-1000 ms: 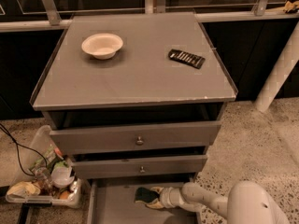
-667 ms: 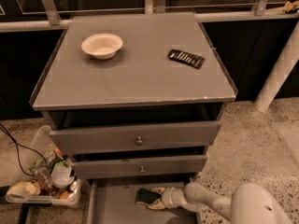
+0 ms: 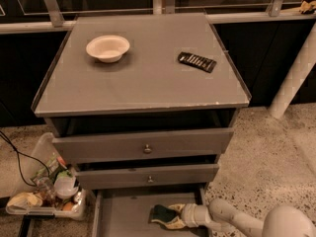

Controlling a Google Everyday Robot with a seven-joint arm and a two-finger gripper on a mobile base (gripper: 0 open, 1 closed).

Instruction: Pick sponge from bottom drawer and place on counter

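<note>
Inside drawer (image 3: 123, 215), pincer (image 3: 167, 217) tight on sponge (image 3: 159, 213)

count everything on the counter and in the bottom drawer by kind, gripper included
white bowl: 1, on the counter
black ridged object: 1, on the counter
sponge: 1, in the bottom drawer
gripper: 1, at the sponge inside the bottom drawer
total: 4

Tool (image 3: 167, 218) on sponge (image 3: 158, 213) in bottom drawer (image 3: 123, 214)
</note>
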